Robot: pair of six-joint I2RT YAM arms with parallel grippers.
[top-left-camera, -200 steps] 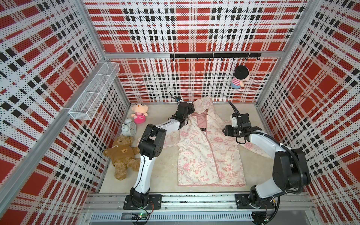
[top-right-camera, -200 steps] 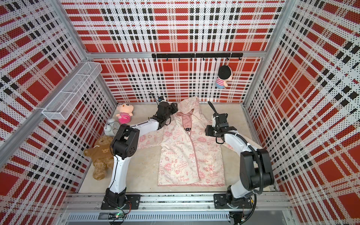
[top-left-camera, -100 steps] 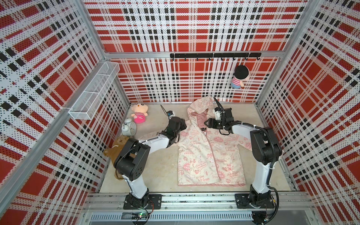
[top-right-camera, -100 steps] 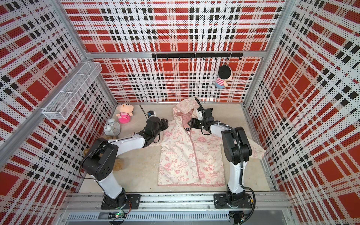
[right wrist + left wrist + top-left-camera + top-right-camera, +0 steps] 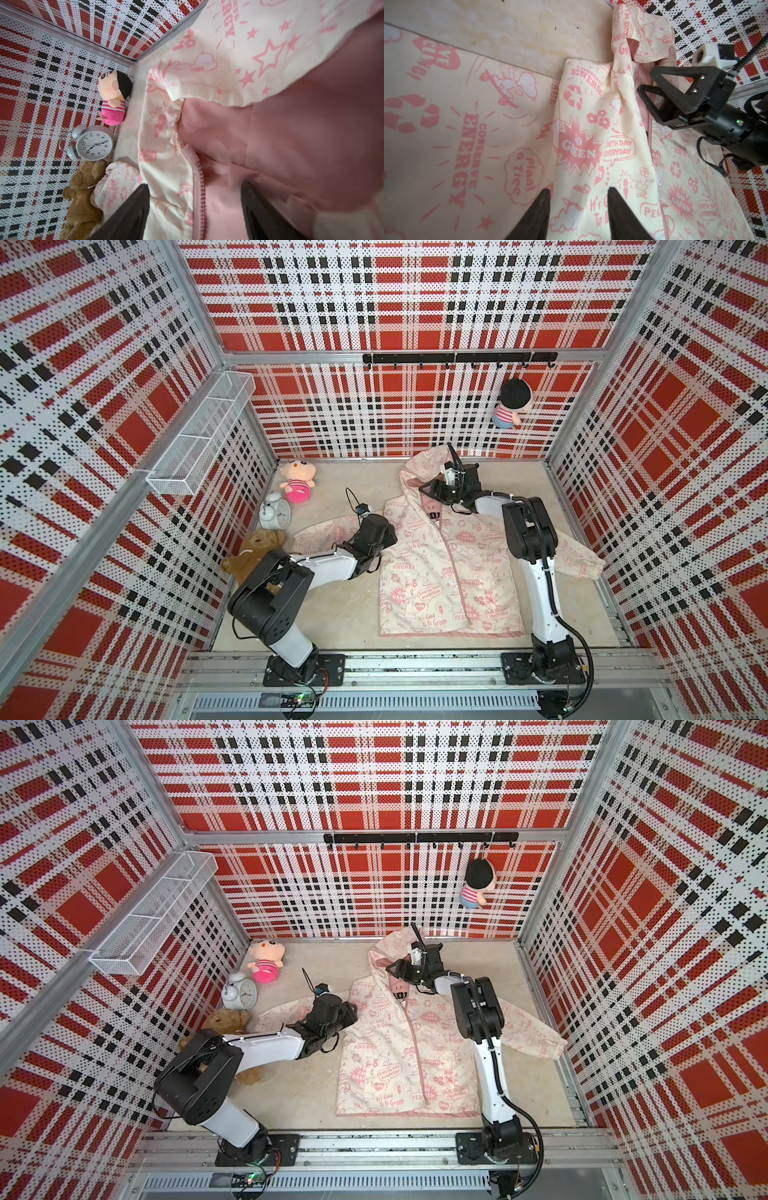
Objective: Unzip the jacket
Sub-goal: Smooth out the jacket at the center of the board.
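Lying front-up on the worktop with its hood toward the back wall, the jacket has its pink zipper closed down the front and parted only at the collar. The right end effector sits at that collar, jaws wide apart astride the zipper teeth, gripping nothing. The left end effector hangs over one shoulder, jaws apart, empty.
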